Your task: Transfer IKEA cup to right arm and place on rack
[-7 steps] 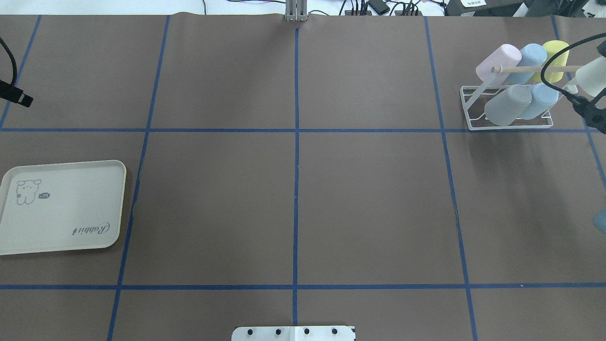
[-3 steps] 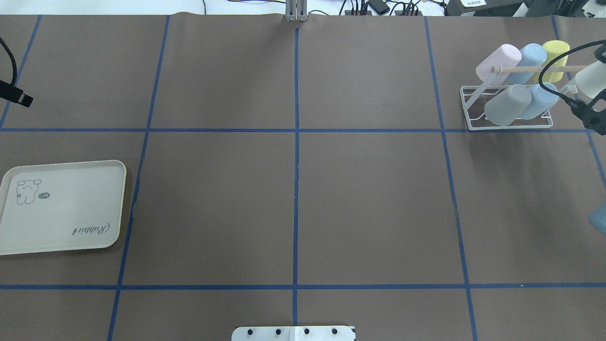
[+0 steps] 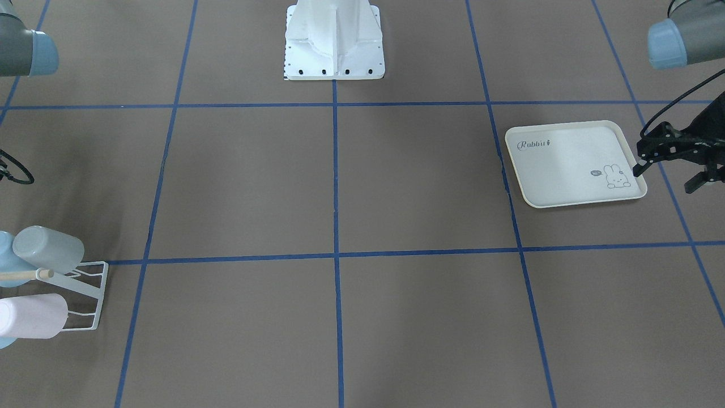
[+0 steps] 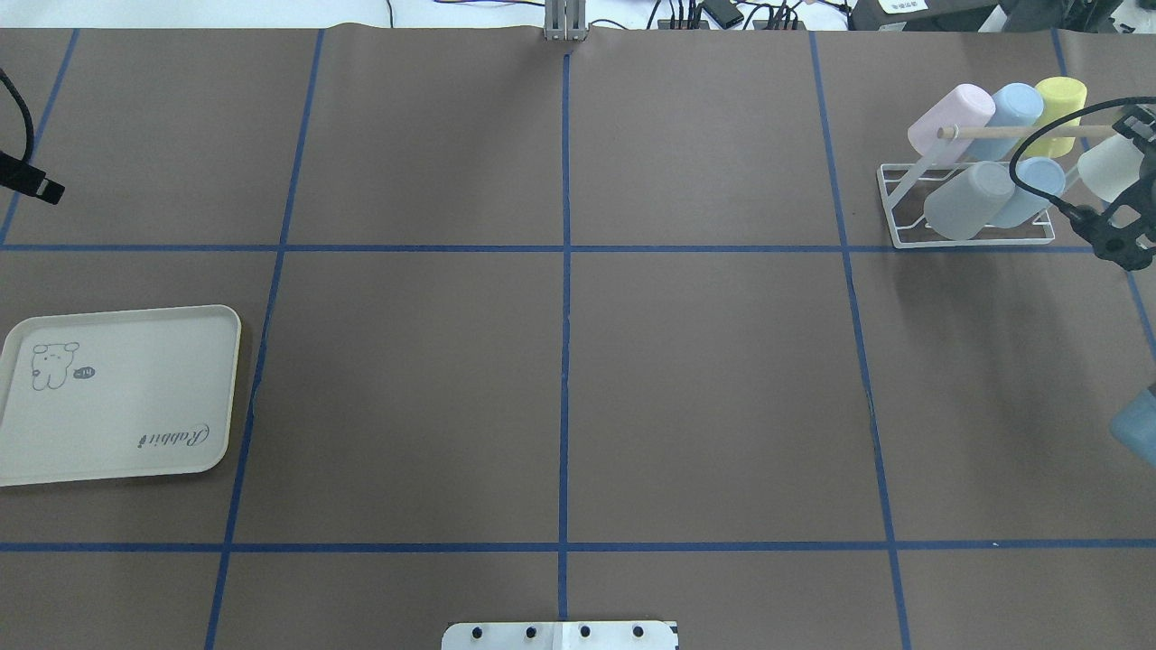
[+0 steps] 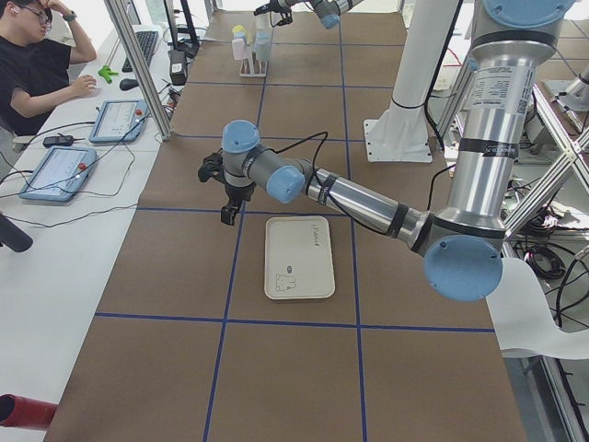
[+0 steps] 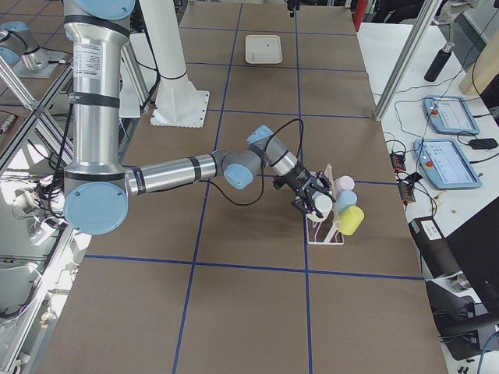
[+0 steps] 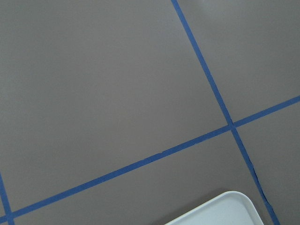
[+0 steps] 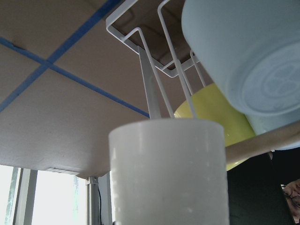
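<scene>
Front-facing view: the left gripper [image 3: 665, 177] hangs with its fingers spread and nothing between them, just off the right edge of the cream tray [image 3: 572, 127]. The rack [image 3: 85, 285] shows at the left border with a grey cup [image 3: 48, 246] and a pink cup [image 3: 31, 314] on it. From overhead, the right gripper [image 4: 1127, 181] is clamped on the white cup [image 4: 1104, 167], which lies tilted at the rack's [image 4: 971, 241] right end. It is just beside the yellow cup [image 4: 1061, 99] and a pale blue cup [image 4: 1020, 206], near the tip of the wooden rod [image 4: 993, 132]; whether it sits on a prong cannot be told. In the exterior left view the near arm holds its gripper [image 5: 228, 198] above the table, beside the tray's [image 5: 299, 258] far left corner. In the exterior right view the near arm reaches to the rack [image 6: 327, 234], the white cup [image 6: 320, 204] in its gripper [image 6: 310, 195] against the rack's left side. The left wrist camera shows only table, blue tape and a tray corner [image 7: 225, 208]. The right wrist camera has the white cup [image 8: 168, 173] filling the lower centre, close to the lens. The rack's wires [image 8: 150, 89] and the yellow cup [image 8: 211, 108] lie just beyond it, the pale blue cup [image 8: 243, 51] is above right, and the rod [image 8: 262, 140] crosses at right.
</scene>
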Controlling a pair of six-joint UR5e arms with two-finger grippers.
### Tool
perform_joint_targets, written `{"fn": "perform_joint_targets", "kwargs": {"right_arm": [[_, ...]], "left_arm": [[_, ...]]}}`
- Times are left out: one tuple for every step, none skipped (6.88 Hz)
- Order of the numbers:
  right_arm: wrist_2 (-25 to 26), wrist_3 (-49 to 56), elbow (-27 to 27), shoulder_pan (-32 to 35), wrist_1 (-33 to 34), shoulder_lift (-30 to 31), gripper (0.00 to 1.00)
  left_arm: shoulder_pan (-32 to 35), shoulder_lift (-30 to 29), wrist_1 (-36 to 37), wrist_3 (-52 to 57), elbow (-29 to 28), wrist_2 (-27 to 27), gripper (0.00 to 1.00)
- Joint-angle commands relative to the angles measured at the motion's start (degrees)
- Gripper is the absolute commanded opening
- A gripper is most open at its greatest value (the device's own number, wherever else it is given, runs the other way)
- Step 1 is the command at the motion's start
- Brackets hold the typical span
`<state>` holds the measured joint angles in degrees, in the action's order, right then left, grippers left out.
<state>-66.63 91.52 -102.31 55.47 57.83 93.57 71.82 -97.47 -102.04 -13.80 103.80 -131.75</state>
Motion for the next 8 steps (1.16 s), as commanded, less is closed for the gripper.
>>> {"fn": "perform_joint_targets", "kwargs": {"right_arm": [[0.0,0.3,0.4,-0.3,0.0,-0.1,0.36],[0.5,0.8,0.6,-0.2,0.0,-0.1,0.38],[1.7,1.0,0.6,-0.4,0.1,-0.1,0.38],[1.9,1.0,0.7,-0.7,0.1,-0.1,0.38],[2.6,1.0,0.8,-1.3,0.1,-0.1,0.38],[4.0,1.1,0.7,-2.0,0.1,-0.1,0.38],[4.9,3.2,0.7,-2.3,0.1,-0.1,0.39],[5.5,3.7,0.8,-2.3,0.1,-0.1,0.38]], "left_arm": [[0.1,0.0,0.0,0.0,0.0,0.0,1.0],[0.1,0.1,0.0,0.0,0.0,0.0,1.0],[0.1,0.1,0.0,0.0,0.0,0.0,1.0],[0.0,0.1,0.0,0.0,0.0,0.0,1.0],[0.0,0.1,0.0,0.0,0.0,0.0,1.0],[0.0,0.1,0.0,0.0,-0.1,0.0,1.0],[0.0,0.1,0.0,0.0,-0.1,0.0,1.0],[0.0,0.0,0.0,0.0,-0.4,0.0,1.0]]}}
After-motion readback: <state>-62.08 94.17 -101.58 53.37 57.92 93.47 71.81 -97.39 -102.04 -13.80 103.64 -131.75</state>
